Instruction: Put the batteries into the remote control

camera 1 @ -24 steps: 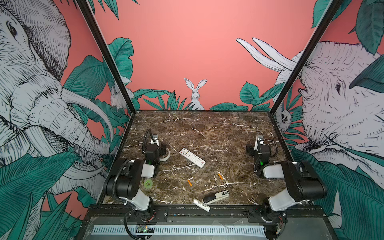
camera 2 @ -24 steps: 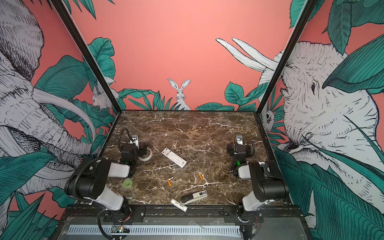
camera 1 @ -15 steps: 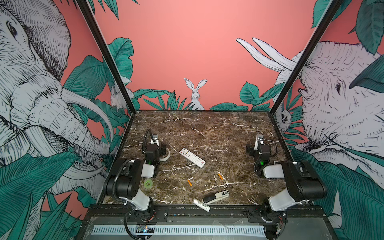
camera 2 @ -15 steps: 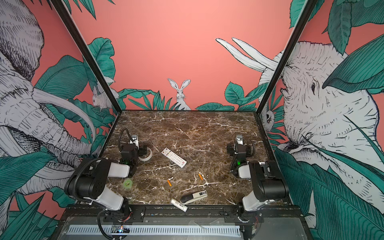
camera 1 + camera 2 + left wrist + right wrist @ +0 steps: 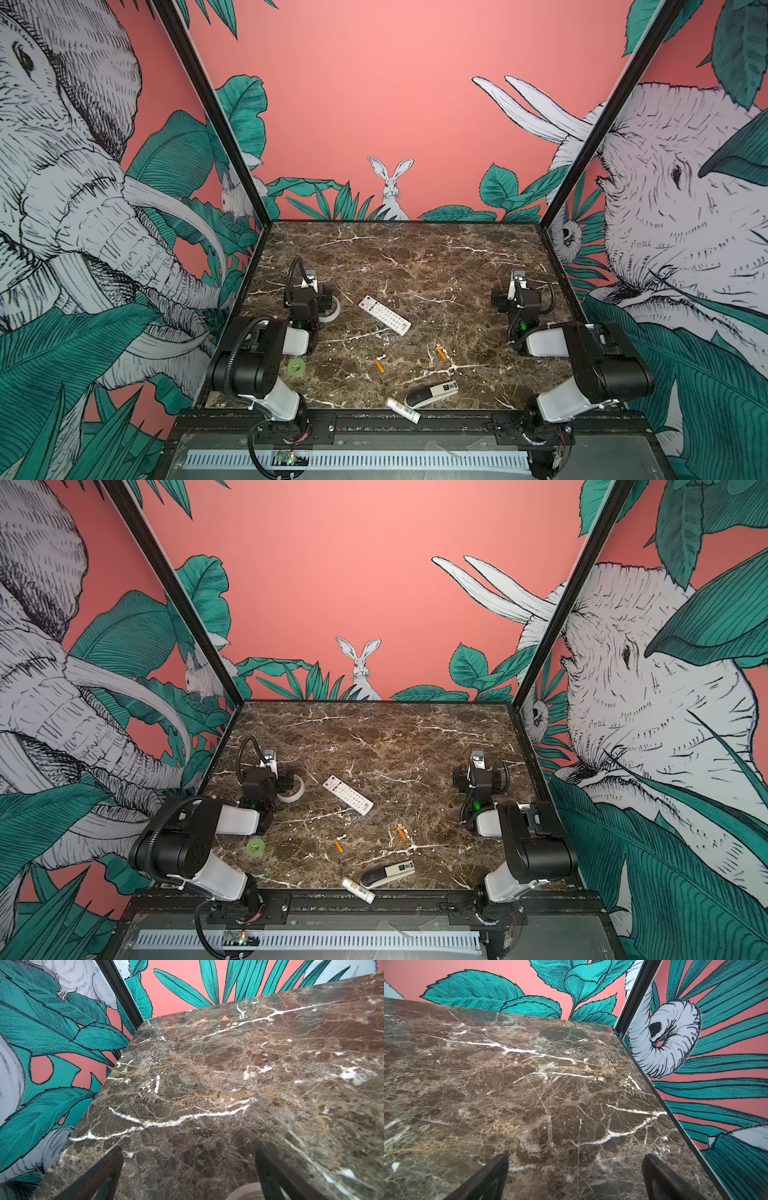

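The remote control [image 5: 384, 315] [image 5: 348, 794] lies button side up and slantwise at mid-table. Two orange batteries lie loose nearer the front: one battery [image 5: 379, 366] [image 5: 339, 846] left of centre, another battery [image 5: 441, 353] [image 5: 401, 833] to its right. My left gripper [image 5: 188, 1151] is open over bare marble at the table's left, well left of the remote. My right gripper [image 5: 575, 1157] is open over bare marble at the right side, far from the batteries. Both hold nothing. Neither wrist view shows the remote or the batteries.
A white tape roll [image 5: 332, 309] [image 5: 293, 789] sits beside the left wrist [image 5: 307, 299]. A green ring [image 5: 297, 368] lies at the front left. A black-and-white device [image 5: 432, 392] and a small white tube [image 5: 402, 409] lie at the front edge. Walls close in the left, right and back sides.
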You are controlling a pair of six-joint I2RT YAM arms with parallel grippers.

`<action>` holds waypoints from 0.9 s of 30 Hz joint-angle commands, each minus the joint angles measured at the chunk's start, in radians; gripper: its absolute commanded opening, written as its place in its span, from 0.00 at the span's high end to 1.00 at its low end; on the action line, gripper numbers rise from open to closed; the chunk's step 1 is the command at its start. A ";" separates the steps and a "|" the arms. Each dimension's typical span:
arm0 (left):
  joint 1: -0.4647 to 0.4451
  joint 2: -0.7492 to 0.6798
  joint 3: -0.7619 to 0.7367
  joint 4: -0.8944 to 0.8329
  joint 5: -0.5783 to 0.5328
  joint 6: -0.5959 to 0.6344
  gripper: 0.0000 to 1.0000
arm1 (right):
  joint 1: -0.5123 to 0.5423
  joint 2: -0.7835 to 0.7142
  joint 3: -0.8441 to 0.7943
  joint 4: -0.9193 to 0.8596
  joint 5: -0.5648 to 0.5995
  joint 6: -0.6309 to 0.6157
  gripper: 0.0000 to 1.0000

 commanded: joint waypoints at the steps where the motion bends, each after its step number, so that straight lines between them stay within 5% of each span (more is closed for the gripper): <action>1: 0.005 -0.019 0.016 0.011 0.002 -0.005 0.01 | -0.006 -0.001 0.008 0.029 -0.003 -0.001 0.01; 27: 0.021 -0.022 0.022 -0.008 0.039 -0.010 0.00 | -0.007 0.000 0.014 0.016 0.001 0.005 0.01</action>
